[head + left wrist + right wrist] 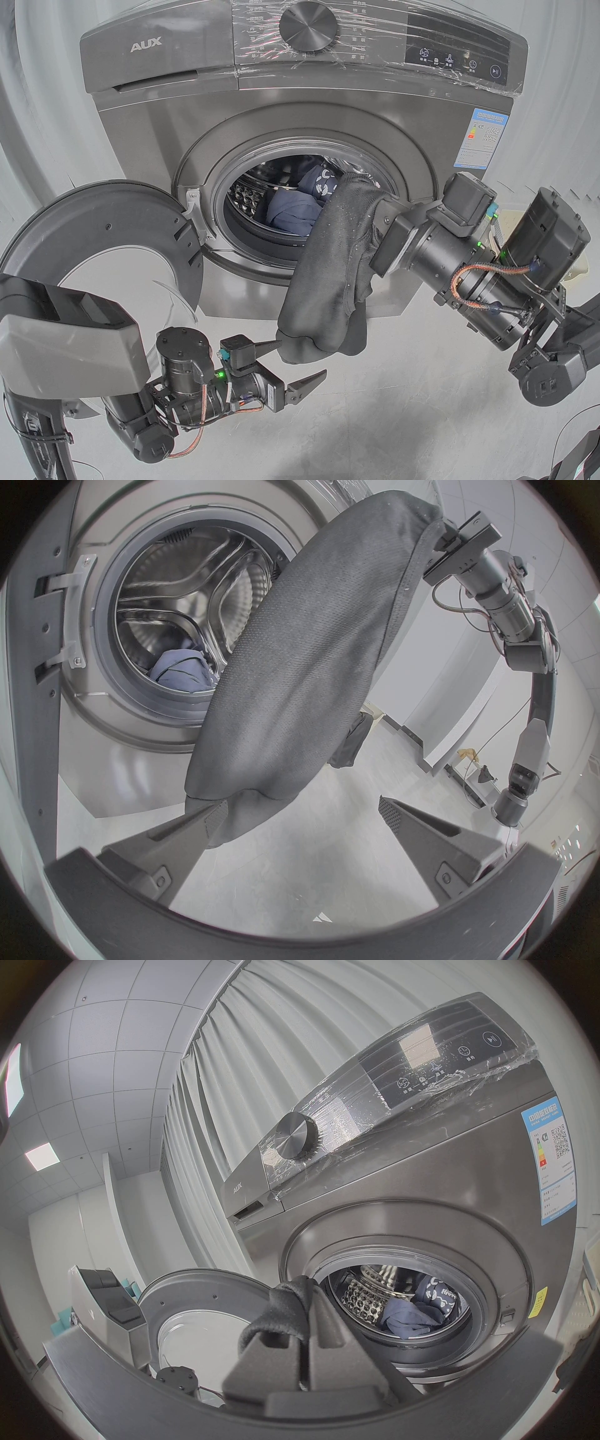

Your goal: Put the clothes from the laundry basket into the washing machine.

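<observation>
The right gripper [308, 1310] clamps the dark garment [331, 269] by its top at the washing machine [156, 131] mouth, soft, light cloth dangling limp, while the left gripper [303, 359] gapes empty below, perhaps brushing the sagging hem, the spot to gather.

Dark grey garment [331, 262], navy clothes [292, 211], silver-grey washing machine [144, 131]
</observation>
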